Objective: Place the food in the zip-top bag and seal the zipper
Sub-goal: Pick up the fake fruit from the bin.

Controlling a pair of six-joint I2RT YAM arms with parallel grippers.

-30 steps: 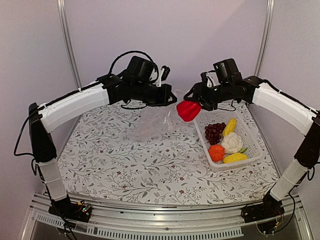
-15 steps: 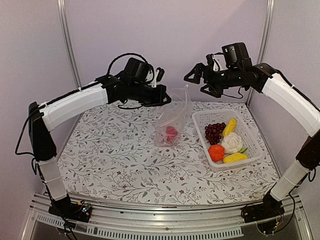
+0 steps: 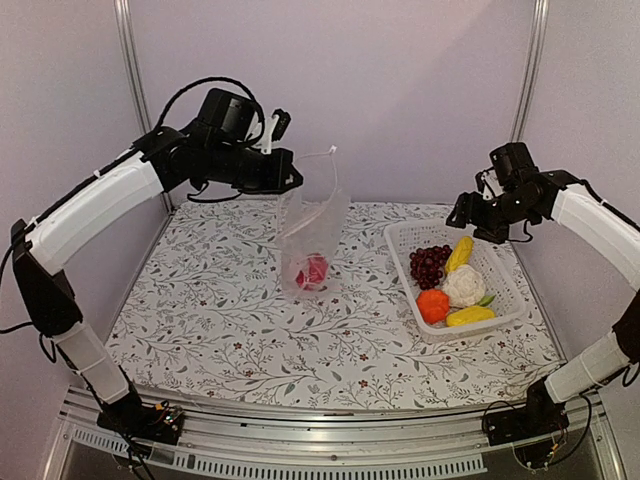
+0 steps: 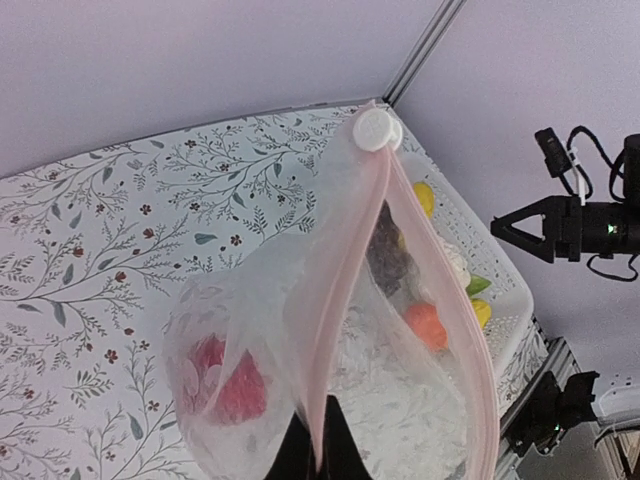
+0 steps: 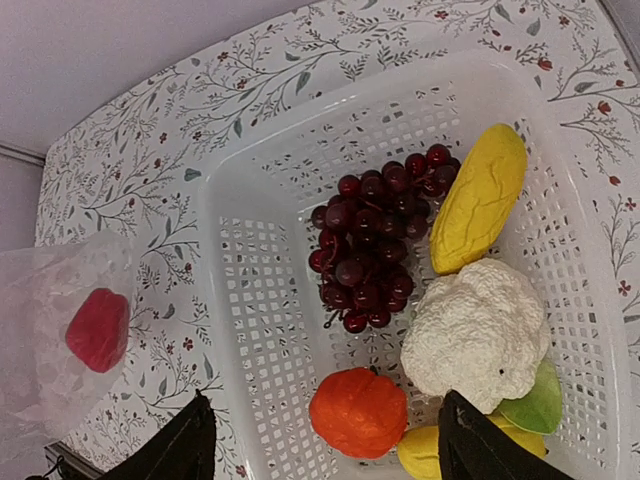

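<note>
My left gripper (image 3: pixel 285 181) is shut on the mouth edge of the clear zip-top bag (image 3: pixel 312 235) and holds it hanging upright over the table. The red pepper (image 3: pixel 312 270) lies in the bag's bottom; it also shows in the left wrist view (image 4: pixel 225 378) and the right wrist view (image 5: pixel 98 329). The pink zipper strip (image 4: pixel 345 290) runs up to a white slider (image 4: pixel 375 129). My right gripper (image 3: pixel 470 218) is open and empty above the white basket (image 3: pixel 400 235). In the basket lie grapes (image 5: pixel 372 243), corn (image 5: pixel 479 197), cauliflower (image 5: pixel 477 331), an orange fruit (image 5: pixel 359 411) and a yellow piece (image 3: pixel 470 316).
The floral tablecloth (image 3: pixel 220 320) covers the table. Purple walls with metal posts (image 3: pixel 135 90) close the back and sides. The basket stands at the right, near the table's right edge.
The pepper dropped from my right gripper into the bag. My left gripper raised the bag and moved left. My right gripper swung right and down over the basket.
</note>
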